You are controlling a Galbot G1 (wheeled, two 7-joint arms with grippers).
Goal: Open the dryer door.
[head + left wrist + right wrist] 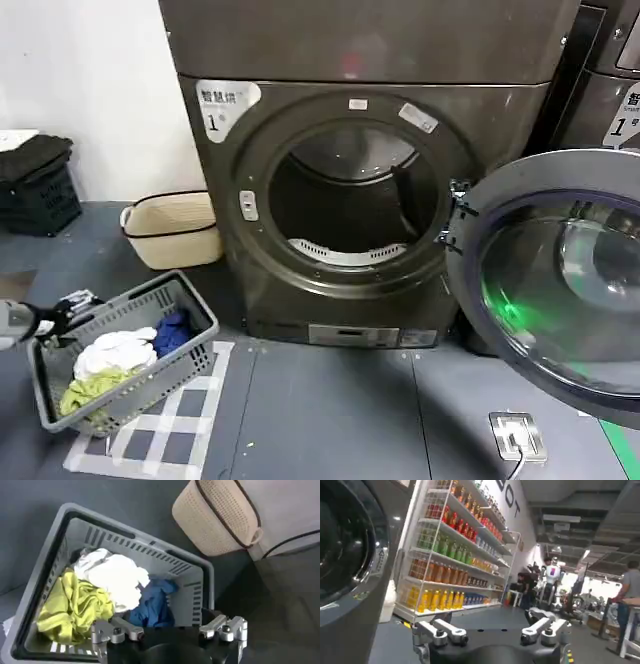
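- Nearest you, the left end effector (70, 308) sits low at the left edge of the head view, its arm reaching in level just over the rim of the grey laundry basket (195, 330); its fingers (117, 631) are spread apart and grip nothing.
- Inside that basket you see a yellow-green garment (70, 605), a white cloth (117, 580) and a blue cloth (155, 602), lying bunched together.
- The basket rests on the grey floor (330, 420), partly over a patch of white tape squares (165, 430).
- Your right end effector (492, 632) is released too, fingers apart and empty, pointing out toward a shelf of bottles (450, 565).
- Farther on, the dryer door (560, 270) stands swung wide to the right, its glass facing you.
- Behind it, the dryer drum opening (350, 200) is exposed, and a cream wicker basket (175, 228) stands beside the machine.
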